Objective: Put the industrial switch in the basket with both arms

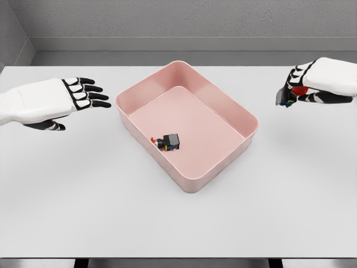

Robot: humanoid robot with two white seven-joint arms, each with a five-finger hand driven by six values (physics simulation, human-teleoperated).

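Left hand [83, 94] hovers over the table [83, 206] near its left edge, fingers stretched out flat and holding nothing. Midway across the surface sits the pink basket [245, 120], turned at an angle, with one industrial switch [169, 142] lying on its floor close to the front-left wall. By the right edge, the right hand [304, 86] is curled around a second switch [290, 97] with a red part.

Two white robot hands with black finger joints

The left hand [58, 101] and right hand [321, 81], either side of the pink basket [245, 114], have smooth white shells, black-segmented fingers.
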